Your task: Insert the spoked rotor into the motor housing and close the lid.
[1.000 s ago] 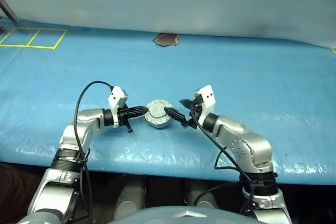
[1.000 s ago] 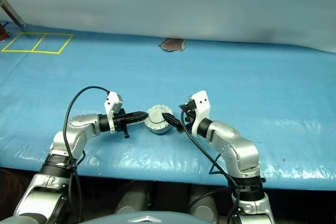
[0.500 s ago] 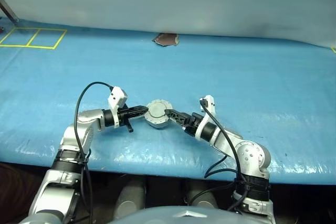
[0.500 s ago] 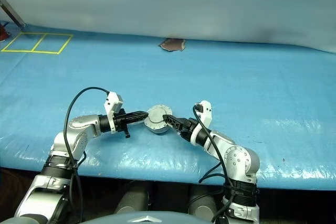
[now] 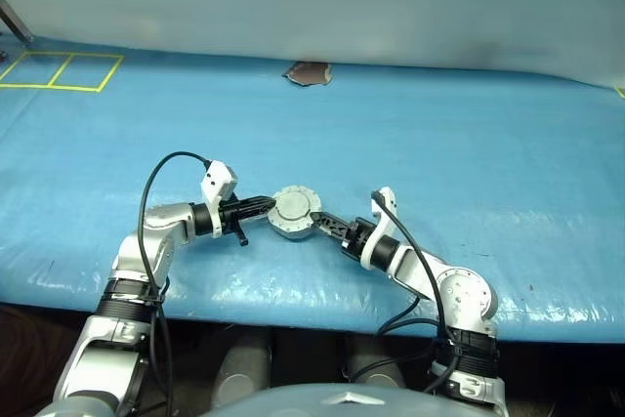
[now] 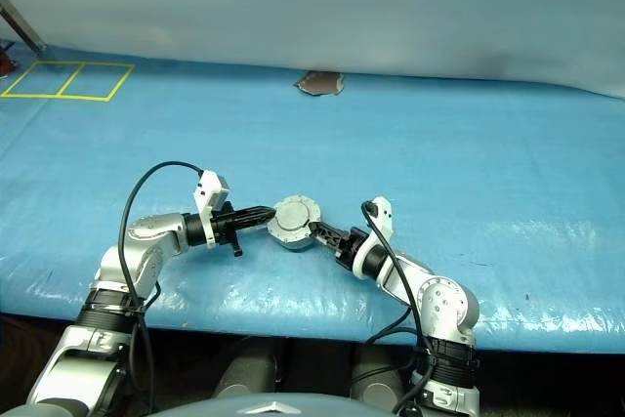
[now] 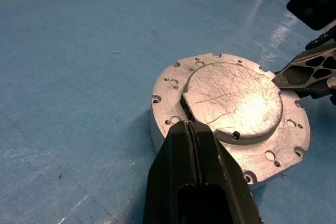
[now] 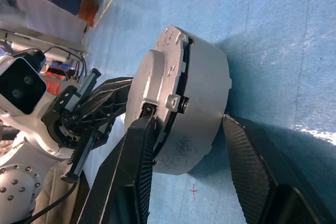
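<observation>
The motor housing (image 5: pixel 294 213) sits on the blue desk (image 5: pixel 469 153) toward its near edge, about midway along it, with its round lid (image 7: pixel 233 100) already on top; the spoked rotor cannot be seen — presumably shut inside. The left claw (image 5: pixel 266 205) has its fingers pressed together, tip resting at the lid's rim; the right claw (image 8: pixel 189 156) stands apart astride the housing's side wall, not yet clamped. The step looks like seating the lid; next, the right claw likely needs to steady the body while the lid is pressed flush.

Scratched matt metal motor housing (image 7: pixel 231 124); glossy blue sheet (image 5: pixel 469 144)
</observation>
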